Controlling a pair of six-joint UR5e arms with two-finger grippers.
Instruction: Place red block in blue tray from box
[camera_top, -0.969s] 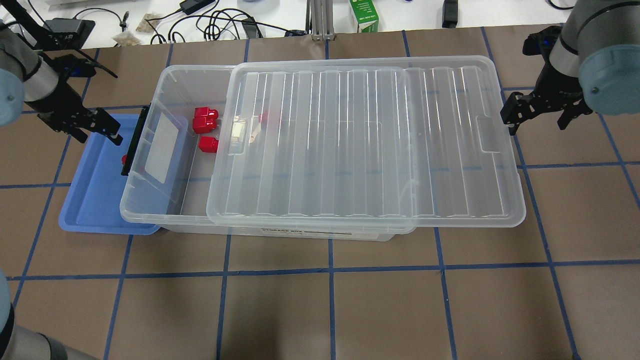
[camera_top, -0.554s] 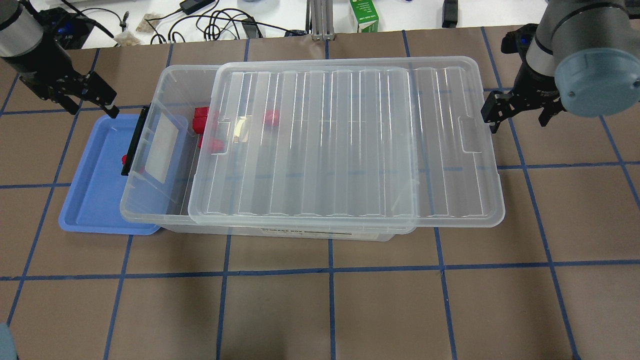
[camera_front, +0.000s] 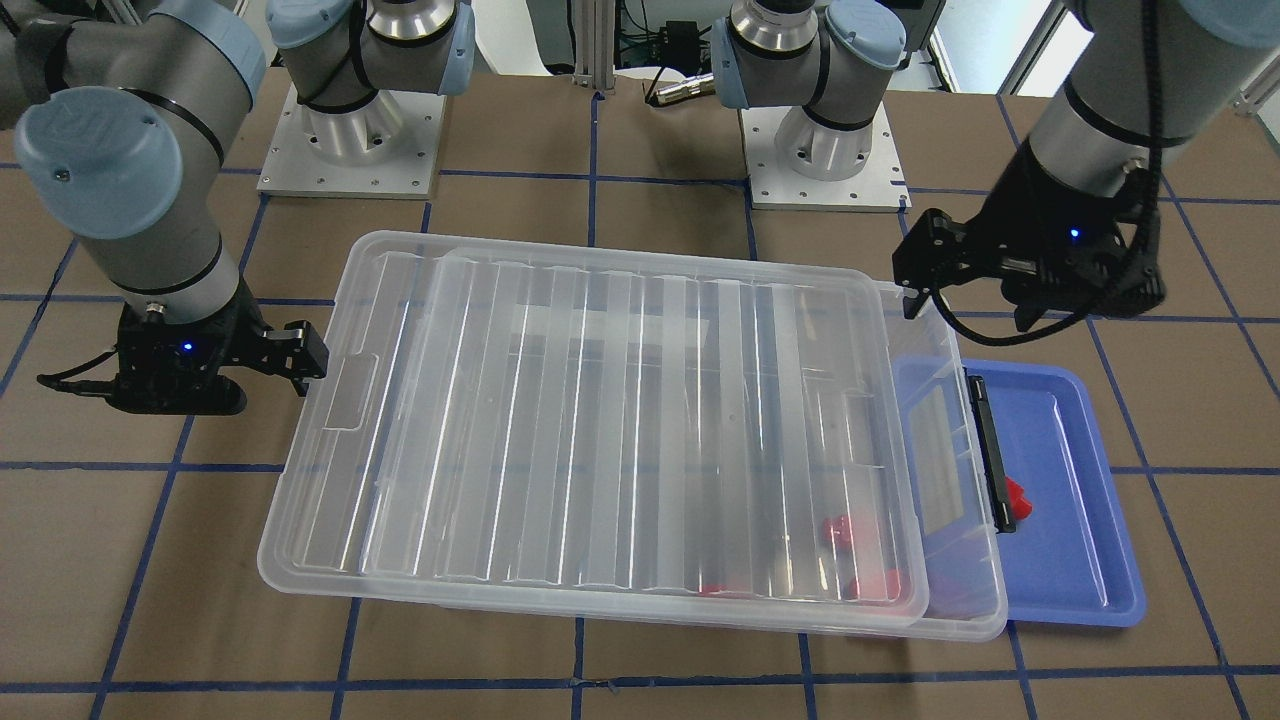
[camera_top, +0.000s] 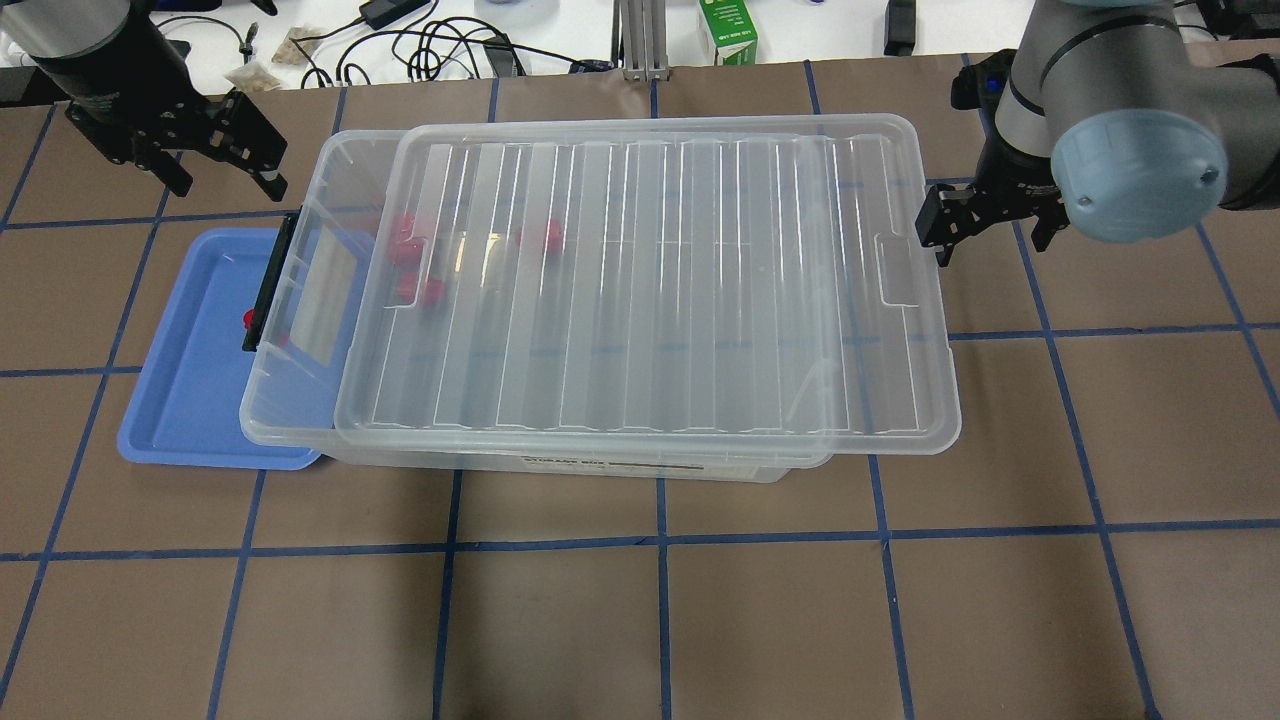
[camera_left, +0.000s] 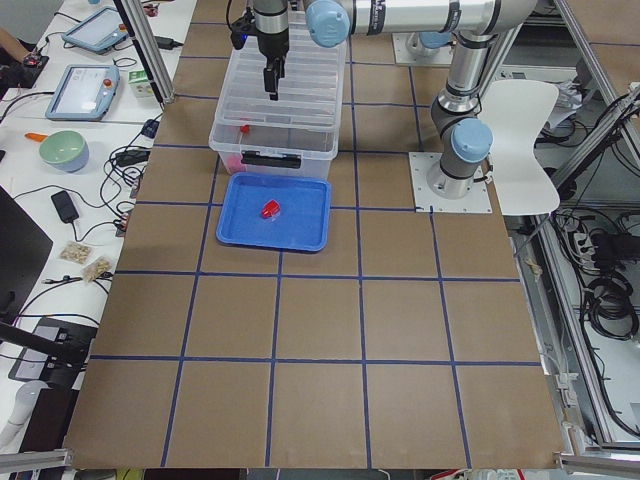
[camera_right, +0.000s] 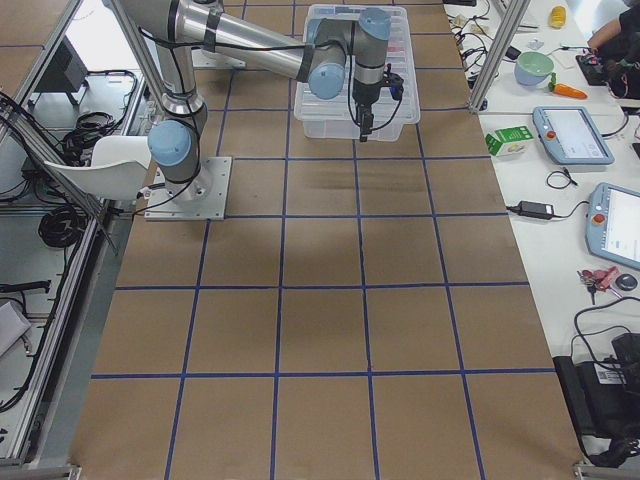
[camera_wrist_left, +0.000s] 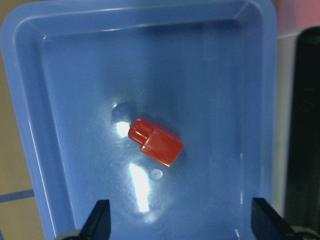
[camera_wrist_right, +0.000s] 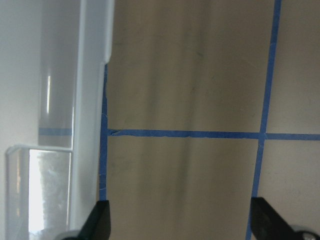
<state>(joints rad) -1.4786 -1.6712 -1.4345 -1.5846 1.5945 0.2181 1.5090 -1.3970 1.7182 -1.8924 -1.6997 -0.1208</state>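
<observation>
The clear box (camera_top: 340, 165) stands mid-table with its ribbed lid (camera_top: 650, 290) over nearly all of it. Several red blocks (camera_top: 405, 245) show blurred through the lid at the box's left end. The blue tray (camera_top: 190, 380) lies against that end, partly under the box's rim. One red block (camera_wrist_left: 156, 142) lies in the tray (camera_wrist_left: 75, 100), also seen in the front view (camera_front: 1015, 497). My left gripper (camera_top: 232, 188) is open and empty, above and behind the tray. My right gripper (camera_top: 992, 238) is open, one finger at the lid's right short edge (camera_wrist_right: 90, 100).
A black latch (camera_top: 268, 280) sits on the box's left end above the tray. A green carton (camera_top: 727, 32) and cables (camera_top: 440, 45) lie on the white bench beyond the table's far edge. Brown mat with blue grid lines (camera_top: 660, 540) surrounds the box.
The lid has slid left over the box, now covering the red blocks. My right gripper moved left with its edge. My left gripper moved away from the tray toward the far side.
</observation>
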